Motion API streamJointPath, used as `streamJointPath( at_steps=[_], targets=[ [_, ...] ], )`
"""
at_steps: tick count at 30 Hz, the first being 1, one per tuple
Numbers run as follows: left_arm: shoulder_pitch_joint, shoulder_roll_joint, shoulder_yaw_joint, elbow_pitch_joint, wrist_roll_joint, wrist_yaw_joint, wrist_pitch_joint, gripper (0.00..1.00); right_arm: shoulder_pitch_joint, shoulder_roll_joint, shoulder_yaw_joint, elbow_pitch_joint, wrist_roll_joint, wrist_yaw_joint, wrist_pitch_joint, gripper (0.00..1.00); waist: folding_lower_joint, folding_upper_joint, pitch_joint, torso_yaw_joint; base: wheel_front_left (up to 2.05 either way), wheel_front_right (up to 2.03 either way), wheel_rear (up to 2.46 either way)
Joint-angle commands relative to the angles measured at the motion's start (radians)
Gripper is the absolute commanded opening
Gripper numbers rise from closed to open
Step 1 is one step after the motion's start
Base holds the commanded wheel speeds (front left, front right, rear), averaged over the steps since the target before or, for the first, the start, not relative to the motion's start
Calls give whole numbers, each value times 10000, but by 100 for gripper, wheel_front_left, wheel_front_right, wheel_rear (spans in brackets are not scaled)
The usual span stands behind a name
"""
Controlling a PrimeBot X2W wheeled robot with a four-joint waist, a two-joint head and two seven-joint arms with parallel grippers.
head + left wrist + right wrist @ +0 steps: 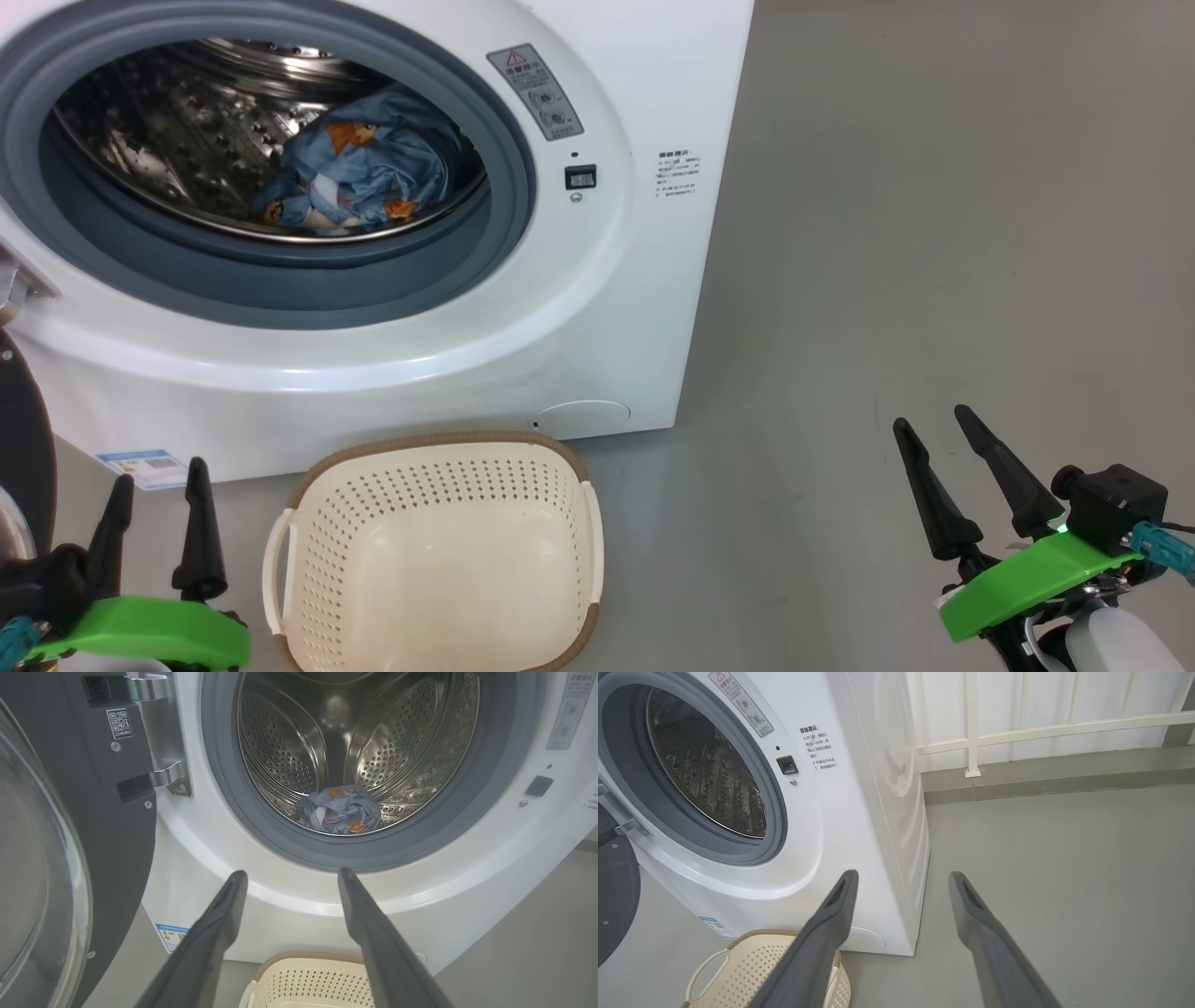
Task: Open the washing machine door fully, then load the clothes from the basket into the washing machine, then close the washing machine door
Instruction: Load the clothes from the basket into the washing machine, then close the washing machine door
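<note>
The washing machine stands on the grey floor w/ the washing machine door swung out to the left on its metal hinge, glass porthole bulging at the far left edge of the left wrist view. The clothes lie bunched low in the steel drum behind the grey-blue gasket: light-blue fabric w/ orange-brown bear prints. The basket sits on the floor just in front of the machine, its smooth bottom bare. The left pincer hangs near-left of the basket, fingers spread wide, gripping nothing, pointing toward the machine front near the small blue label. The right pincer is well off to the right over bare floor, likewise spread wide w/ nothing btwn its fingers, aimed past the machine's right corner.
</note>
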Motion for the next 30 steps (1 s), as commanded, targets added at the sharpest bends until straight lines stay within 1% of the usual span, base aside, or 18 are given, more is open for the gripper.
streamJointPath(
  at_steps=[1, 30],
  targets=[
    [-58, 248, 376, -304, 141, -25, -63, 100, 90, -144, 151, -239, 68, 16, -120, 100, 0, 0, -10, -7, 0, 0, 0],
    [145, 216, 302, -536, 72, -25, -63, 100, 162, -172, 115, -287, 46, 16, -120, 100, 0, 0, -129, 70, 0, 0, 0]
  ],
)
